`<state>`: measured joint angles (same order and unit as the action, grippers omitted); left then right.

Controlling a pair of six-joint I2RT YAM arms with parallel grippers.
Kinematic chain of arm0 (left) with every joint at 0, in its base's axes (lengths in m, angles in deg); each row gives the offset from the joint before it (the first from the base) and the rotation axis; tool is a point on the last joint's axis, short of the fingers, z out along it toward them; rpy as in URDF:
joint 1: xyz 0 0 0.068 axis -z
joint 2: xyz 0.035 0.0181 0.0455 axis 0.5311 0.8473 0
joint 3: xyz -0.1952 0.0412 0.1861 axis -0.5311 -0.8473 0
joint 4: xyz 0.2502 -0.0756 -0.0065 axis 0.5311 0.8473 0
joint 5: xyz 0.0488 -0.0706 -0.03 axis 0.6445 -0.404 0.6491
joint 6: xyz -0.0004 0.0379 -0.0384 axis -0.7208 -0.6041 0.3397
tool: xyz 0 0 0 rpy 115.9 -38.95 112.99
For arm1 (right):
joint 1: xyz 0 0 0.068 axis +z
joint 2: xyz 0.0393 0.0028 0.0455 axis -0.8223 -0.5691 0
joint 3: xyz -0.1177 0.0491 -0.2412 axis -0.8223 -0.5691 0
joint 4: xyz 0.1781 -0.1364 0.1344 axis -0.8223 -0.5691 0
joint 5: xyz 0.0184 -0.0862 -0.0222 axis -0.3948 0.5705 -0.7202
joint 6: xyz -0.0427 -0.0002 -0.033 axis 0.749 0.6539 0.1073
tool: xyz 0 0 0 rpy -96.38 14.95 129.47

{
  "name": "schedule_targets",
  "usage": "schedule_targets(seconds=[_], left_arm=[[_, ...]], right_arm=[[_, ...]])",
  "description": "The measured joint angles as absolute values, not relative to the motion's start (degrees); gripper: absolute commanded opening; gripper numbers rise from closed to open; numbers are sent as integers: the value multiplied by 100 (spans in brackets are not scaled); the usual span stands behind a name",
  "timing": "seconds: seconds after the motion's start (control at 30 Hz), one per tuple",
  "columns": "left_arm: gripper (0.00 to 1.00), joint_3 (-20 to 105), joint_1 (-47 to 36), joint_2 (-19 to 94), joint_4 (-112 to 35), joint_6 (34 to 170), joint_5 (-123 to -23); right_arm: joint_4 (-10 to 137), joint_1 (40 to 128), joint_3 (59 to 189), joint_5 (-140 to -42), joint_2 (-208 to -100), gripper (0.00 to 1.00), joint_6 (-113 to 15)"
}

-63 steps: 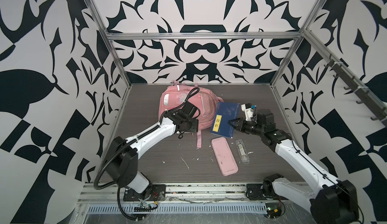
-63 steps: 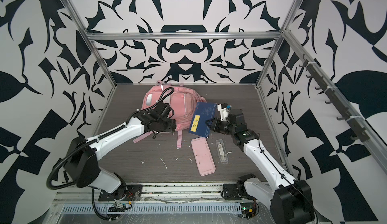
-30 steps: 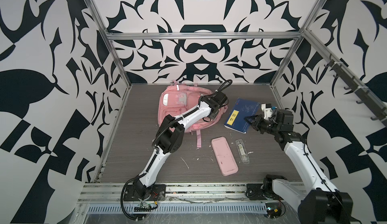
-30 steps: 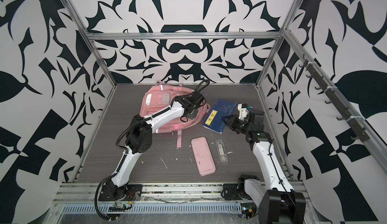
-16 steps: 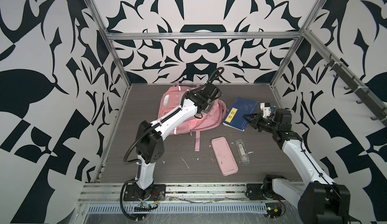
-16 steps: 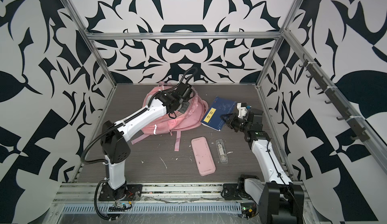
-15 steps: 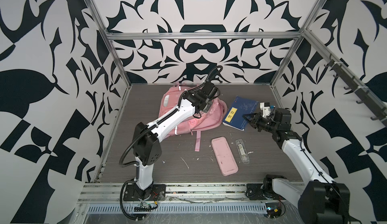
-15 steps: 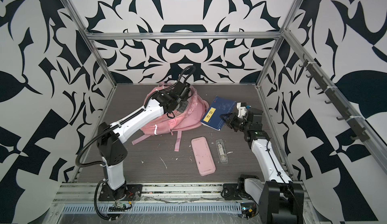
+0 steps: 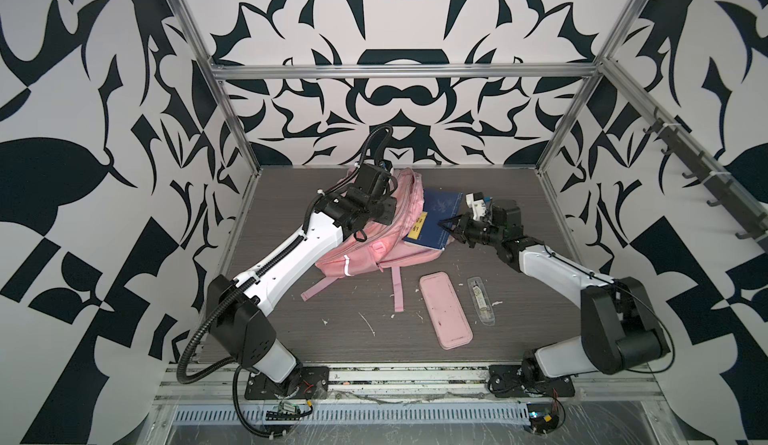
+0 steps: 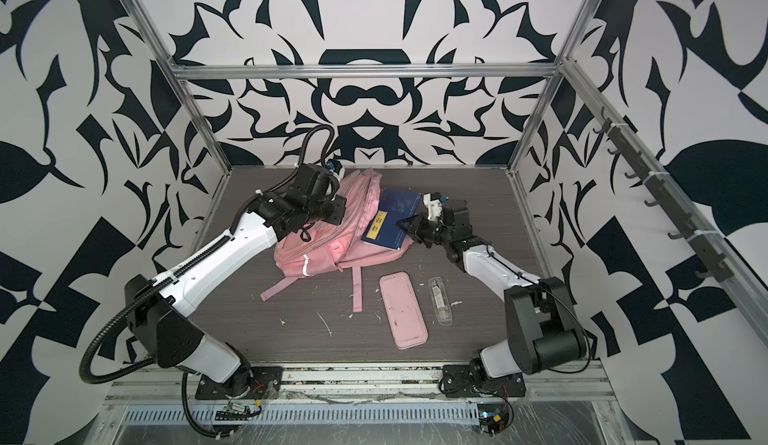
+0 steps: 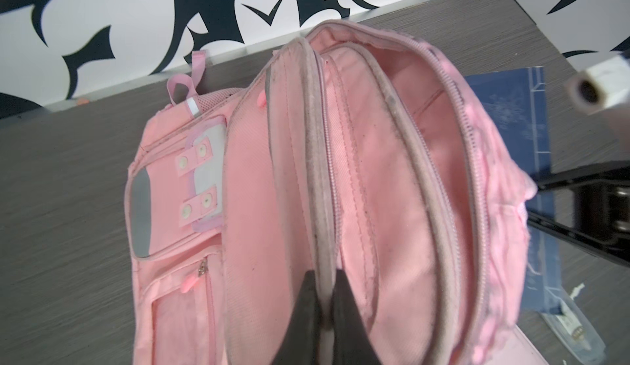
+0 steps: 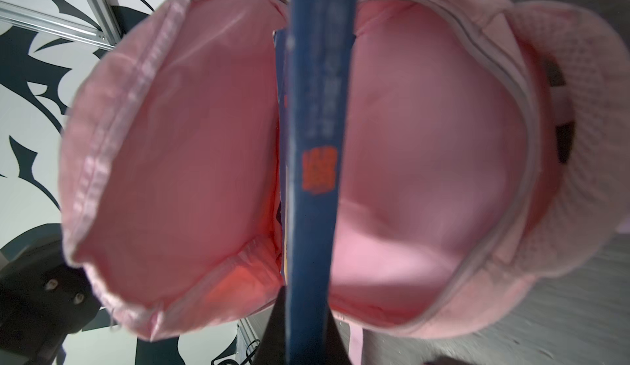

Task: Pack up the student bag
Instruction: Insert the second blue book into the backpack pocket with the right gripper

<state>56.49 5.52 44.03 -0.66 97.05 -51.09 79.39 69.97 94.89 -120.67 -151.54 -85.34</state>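
The pink student bag [image 9: 370, 251] [image 10: 328, 256] lies at the back of the table with its main compartment gaping towards the right. My left gripper [image 9: 388, 210] [image 10: 340, 211] [image 11: 325, 298] is shut on the grey zip rim [image 11: 317, 175] between two compartments and holds it up. My right gripper [image 9: 448, 227] [image 10: 405, 227] [image 12: 306, 319] is shut on a blue book [image 9: 432, 222] [image 10: 388, 222] [image 12: 317, 107]. The book stands edge-on with its far end inside the bag's open mouth [image 12: 191, 141].
A flat pink pencil case [image 9: 445, 316] [image 10: 405, 316] and a clear plastic pen case [image 9: 481, 305] [image 10: 441, 301] lie in front of the bag on the right. Two pink straps [image 9: 397, 289] trail forward. White scraps dot the dark tabletop [image 9: 332, 339].
My left gripper has pulled the bag's rim up and back, opening the mouth wider. My right gripper has carried the blue book leftwards into that mouth.
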Motion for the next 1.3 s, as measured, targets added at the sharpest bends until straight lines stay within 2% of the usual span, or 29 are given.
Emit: schedule_targets(seconds=[0.23,0.5,0.73,0.8,0.9,1.0,1.17,1.3], left_arm=[[0,5441,301,4180,-198,9906,-5562],[0,5441,272,4180,-200,9925,-5710],[0,5439,262,4180,-200,9936,-5772],[0,5439,255,4180,-200,9958,-5798],[0,5439,246,4180,-202,9993,-5844],[0,5439,242,4182,-204,10043,-5863],[0,5439,242,4182,-208,10083,-5883],[0,5437,237,4182,-241,10124,-5885]], right_arm=[[8879,7681,10350,-11925,-16605,0,-8934],[10518,8328,11430,-12080,-18509,0,-10118],[10424,8693,12476,-12141,-19475,0,-10354],[10055,8759,12750,-12141,-19600,8,-10232],[9213,8822,13180,-12133,-19687,29,-9849],[8378,8837,13515,-12100,-19681,45,-9355],[6986,8785,13731,-11892,-19464,63,-8352],[6081,8691,13742,-11626,-19038,70,-7701]])
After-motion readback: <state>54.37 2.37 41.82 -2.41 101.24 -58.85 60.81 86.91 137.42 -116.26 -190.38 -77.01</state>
